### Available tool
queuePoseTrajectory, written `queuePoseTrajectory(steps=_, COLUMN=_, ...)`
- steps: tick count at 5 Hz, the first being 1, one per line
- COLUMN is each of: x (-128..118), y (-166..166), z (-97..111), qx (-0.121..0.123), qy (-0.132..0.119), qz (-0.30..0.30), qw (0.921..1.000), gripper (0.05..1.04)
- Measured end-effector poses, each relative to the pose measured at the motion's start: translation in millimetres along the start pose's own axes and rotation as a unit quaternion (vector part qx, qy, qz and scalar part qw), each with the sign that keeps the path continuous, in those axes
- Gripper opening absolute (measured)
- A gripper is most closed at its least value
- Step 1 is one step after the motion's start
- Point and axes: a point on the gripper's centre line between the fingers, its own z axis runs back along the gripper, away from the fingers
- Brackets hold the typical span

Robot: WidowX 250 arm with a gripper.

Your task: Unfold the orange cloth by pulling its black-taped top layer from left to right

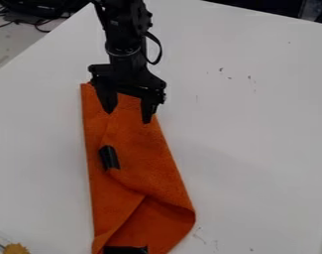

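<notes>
Currently, the jaws (129,115) are spread apart above the folded orange cloth (150,163), in upper middle of the frame; a black piece (109,158) lies on the cloth.

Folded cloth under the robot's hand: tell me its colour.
The folded cloth is plain orange, seen best in the camera view.

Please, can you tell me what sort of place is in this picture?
Probably a robot workspace or lab: a black two-finger gripper hangs over a folded orange cloth on a plain white table, and thin black and red cables lie at the upper left.
</notes>
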Motion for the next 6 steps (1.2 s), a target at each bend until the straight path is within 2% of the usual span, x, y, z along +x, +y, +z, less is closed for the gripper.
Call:
queuePoseTrajectory(steps=1, x=-5.4, y=-0.5, z=-7.0, qx=0.0, qy=0.013, qz=0.003, qw=0.9999, gripper=0.999)
queuePoseTrajectory(steps=3, x=-29.6, y=5.5, z=-7.3, qx=0.011, qy=0.0, qz=0.039, qw=0.9992, gripper=0.999)
queuePoseTrajectory(steps=4, x=-43.1, y=11.1, z=-10.2, qx=0.011, qy=0.007, qz=0.06, qw=0.9981, gripper=0.999)
queuePoseTrajectory(steps=6, x=-50.2, y=8.8, z=-17.6, qx=-0.001, qy=0.014, qz=0.073, qw=0.9972, gripper=0.999)
